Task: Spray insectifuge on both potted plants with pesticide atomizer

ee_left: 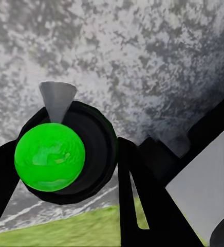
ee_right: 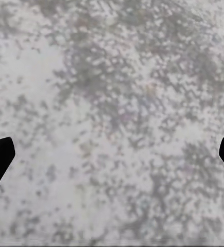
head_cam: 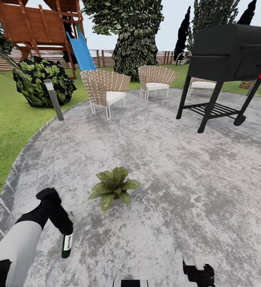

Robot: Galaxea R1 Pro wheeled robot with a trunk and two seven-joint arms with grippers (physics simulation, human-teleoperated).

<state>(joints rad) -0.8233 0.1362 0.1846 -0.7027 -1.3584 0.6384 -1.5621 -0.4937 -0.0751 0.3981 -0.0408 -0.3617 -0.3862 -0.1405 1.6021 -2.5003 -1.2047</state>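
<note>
Holding the spray bottle clamped in our left gripper, right gripper spread empty, we risk misting paving short of the plant ahead.

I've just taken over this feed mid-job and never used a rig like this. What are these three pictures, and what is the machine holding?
You are driving a wheeled robot with two arms, in a simulated garden. The big picture comes from its head camera, looking down over grey paving. One potted plant stands just ahead; chairs, a black grill and a playset with a blue slide lie further off.

The other two pictures come from cameras on each wrist, looking along the fingers. The left hand is shut on the atomizer, a dark green bottle hanging below it; the left wrist view shows its bright green round part between the dark fingers. The right hand is open and holds nothing, with paving beneath it.
</note>
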